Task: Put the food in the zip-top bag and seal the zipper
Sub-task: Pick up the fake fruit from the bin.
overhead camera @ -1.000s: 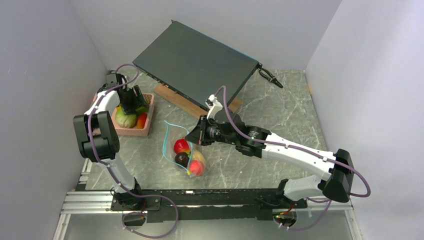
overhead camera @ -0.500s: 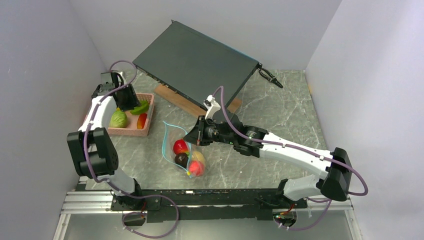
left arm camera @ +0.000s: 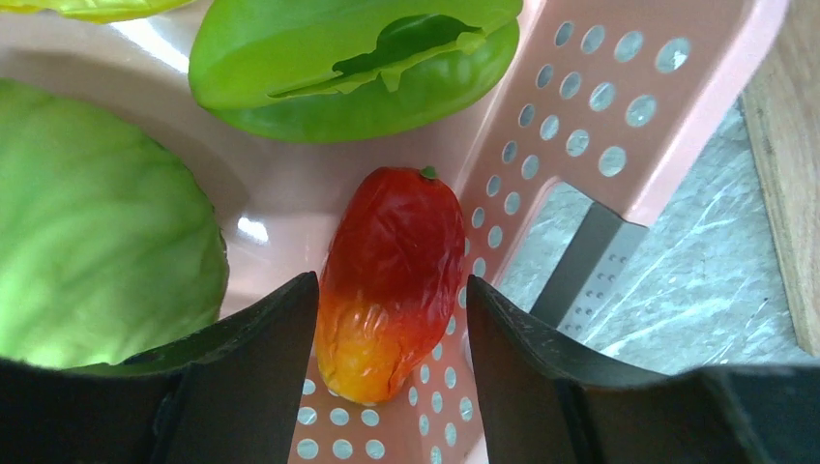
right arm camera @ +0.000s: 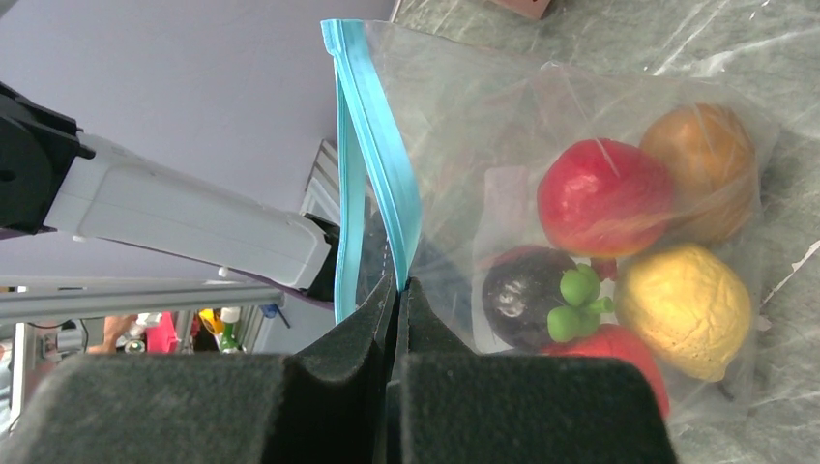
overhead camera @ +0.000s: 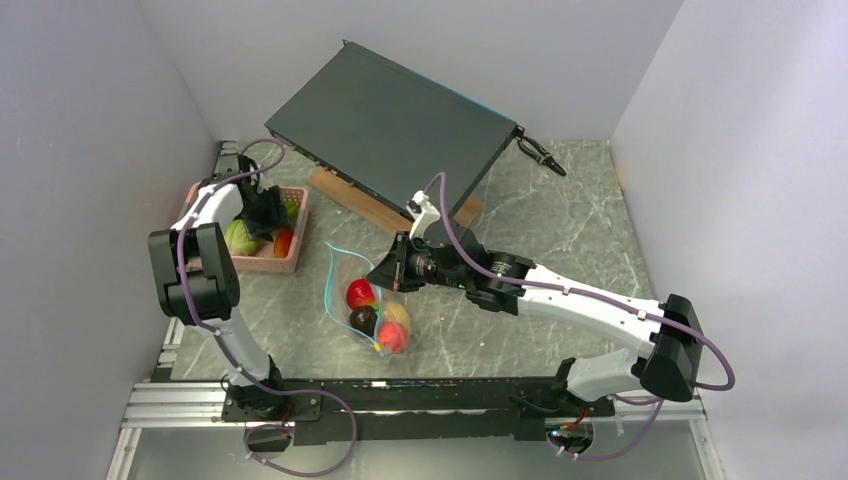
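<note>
The clear zip-top bag (overhead camera: 365, 305) lies mid-table, several toy fruits inside: red (right arm camera: 604, 198), orange (right arm camera: 701, 164), yellow (right arm camera: 682, 304) and dark purple (right arm camera: 522, 295). Its teal zipper (right arm camera: 372, 155) stands open. My right gripper (right arm camera: 397, 282) is shut on the zipper edge and holds the mouth up; it shows in the top view (overhead camera: 392, 270). My left gripper (left arm camera: 392, 309) is open inside the pink basket (overhead camera: 265, 262), its fingers either side of a red-and-yellow fruit (left arm camera: 392, 280). A green pepper-like piece (left arm camera: 358, 72) and a green leafy piece (left arm camera: 92, 237) lie beside it.
A large dark flat box (overhead camera: 390, 125) leans on a wooden block (overhead camera: 345, 195) at the back. A small black tool (overhead camera: 540, 155) lies at the back right. Grey walls stand left and right of the marble table (overhead camera: 560, 230).
My left gripper was over the basket half a second ago and has now come down a little over the red-and-yellow fruit. The right gripper and bag have not moved.
</note>
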Robot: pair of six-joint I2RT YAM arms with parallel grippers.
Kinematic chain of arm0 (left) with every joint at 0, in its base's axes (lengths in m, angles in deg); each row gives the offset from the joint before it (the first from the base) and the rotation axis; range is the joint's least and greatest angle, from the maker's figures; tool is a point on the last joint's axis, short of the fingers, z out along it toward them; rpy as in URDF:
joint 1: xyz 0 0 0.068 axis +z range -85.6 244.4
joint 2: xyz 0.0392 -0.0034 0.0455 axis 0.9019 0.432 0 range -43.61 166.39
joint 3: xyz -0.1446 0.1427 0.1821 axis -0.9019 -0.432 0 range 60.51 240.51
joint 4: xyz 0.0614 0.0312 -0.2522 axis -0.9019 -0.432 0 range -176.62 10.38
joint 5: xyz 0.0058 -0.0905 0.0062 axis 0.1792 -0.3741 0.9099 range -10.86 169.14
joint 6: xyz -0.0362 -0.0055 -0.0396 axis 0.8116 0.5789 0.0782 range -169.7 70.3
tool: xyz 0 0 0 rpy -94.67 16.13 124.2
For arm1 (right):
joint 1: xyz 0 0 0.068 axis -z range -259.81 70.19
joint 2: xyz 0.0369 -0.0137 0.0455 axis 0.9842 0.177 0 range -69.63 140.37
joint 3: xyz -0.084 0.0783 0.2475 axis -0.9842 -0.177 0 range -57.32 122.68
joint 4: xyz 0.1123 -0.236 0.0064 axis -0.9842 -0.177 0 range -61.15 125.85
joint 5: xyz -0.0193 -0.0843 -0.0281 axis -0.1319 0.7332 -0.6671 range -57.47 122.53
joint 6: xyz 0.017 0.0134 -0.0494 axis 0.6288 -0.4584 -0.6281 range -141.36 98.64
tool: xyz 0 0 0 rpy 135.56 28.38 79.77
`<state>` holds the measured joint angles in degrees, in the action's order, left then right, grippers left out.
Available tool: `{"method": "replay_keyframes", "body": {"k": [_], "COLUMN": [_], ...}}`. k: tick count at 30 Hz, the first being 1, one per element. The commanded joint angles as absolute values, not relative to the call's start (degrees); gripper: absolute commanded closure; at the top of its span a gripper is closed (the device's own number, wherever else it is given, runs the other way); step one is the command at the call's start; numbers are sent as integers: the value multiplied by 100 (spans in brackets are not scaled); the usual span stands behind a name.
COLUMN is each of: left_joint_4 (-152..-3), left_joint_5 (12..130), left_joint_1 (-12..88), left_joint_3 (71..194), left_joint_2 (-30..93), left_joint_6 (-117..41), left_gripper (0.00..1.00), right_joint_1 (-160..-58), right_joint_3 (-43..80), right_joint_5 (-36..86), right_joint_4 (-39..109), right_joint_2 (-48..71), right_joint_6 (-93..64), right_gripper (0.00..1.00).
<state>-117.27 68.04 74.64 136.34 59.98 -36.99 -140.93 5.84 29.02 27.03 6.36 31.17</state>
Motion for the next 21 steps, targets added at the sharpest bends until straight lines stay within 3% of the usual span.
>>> {"method": "replay_keyframes", "body": {"k": [1,5,10,14,21], "left_joint_4": [-11867,-11981,-12077,-12126,-12065], "left_joint_5": [6803,6861,6894,6835,6860], "left_joint_1": [7434,7395,7344,7341,7328], "left_joint_3": [13906,13964,14032,14095,13982], "left_joint_2": [6208,6430,6667,6644,6208], "left_joint_6": [-3819,-3889,-3962,-4004,-4046], "left_gripper": [36,31,34,46,76], "right_joint_1": [-14114,-14112,-14113,-14108,-14104], "right_joint_3": [702,660,658,719,789], "right_joint_5": [2946,2954,2974,2888,2879], "right_joint_4": [2963,2975,2904,2820,2774], "right_joint_2": [464,418,381,448,464], "right_joint_6": [3138,3138,3117,3086,3043], "right_gripper": [100,100,100,100,100]}}
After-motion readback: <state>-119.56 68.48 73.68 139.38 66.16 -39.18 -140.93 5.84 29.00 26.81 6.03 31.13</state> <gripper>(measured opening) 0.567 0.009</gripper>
